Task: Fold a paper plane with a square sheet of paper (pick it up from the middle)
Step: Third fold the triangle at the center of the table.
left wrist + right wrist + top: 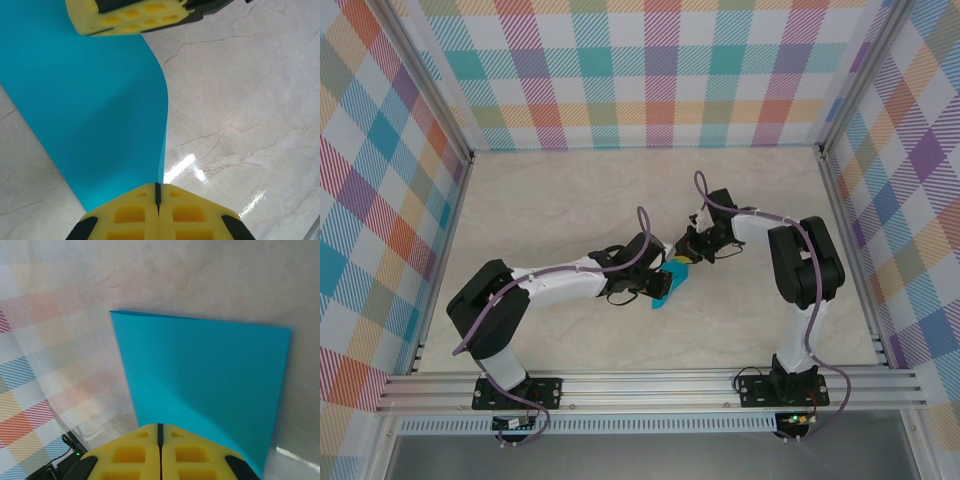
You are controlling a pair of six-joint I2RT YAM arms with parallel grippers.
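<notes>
The paper (90, 110) is held between the two grippers over the middle of the table (570, 200), slightly toward its near edge. The left gripper (157, 187) is clamped on one edge of the paper, fingers pressed together. The right gripper (160, 427) pinches the far end, likewise closed. The paper bows in a gentle curve between them.

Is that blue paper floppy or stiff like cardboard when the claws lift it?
Probably floppy: the blue paper bows in a curve between the left claw and the right claw. Likely very light, since small pinches at its edges hold it. Being so thin, it may crease easily.
</notes>
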